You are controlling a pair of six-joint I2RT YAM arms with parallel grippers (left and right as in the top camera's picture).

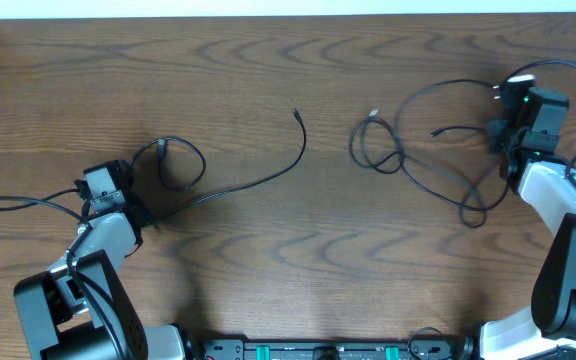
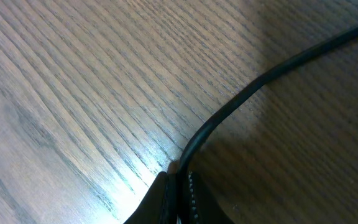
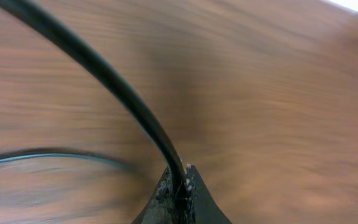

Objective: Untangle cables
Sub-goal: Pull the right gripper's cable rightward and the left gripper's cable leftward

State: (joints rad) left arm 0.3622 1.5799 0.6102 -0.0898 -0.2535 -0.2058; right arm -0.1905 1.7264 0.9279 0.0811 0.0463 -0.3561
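Closest to the overhead lens are the two arms, both black and white: left arm (image 1: 73, 300) in the bottom left corner, right arm (image 1: 568, 270) down the right edge. Under everything is the wooden table (image 1: 268, 60), dark brown grain, and it fills both wrist views as well.

Left gripper (image 2: 178, 182) sits right down at the wood with its fingers pressed together, pinching the long black cable (image 2: 253, 84) at the very tip. From above, that cable runs from the gripper up and to the right across the middle of the table. It ends in a small dark plug (image 1: 296, 113), well apart from the other stuff.

Right gripper (image 3: 180, 180) is clamped too, with a black strand (image 3: 117, 93) squeezed between its fingertips and curving off to the upper left. That view is pretty blurry, so not much else to get from it.

On the right half lies the tangled bunch (image 1: 418, 150) of thin black cables, loops crossing each other, reaching right up to the right gripper. A tiny light plug (image 1: 373, 114) pokes out on the bunch's left side.
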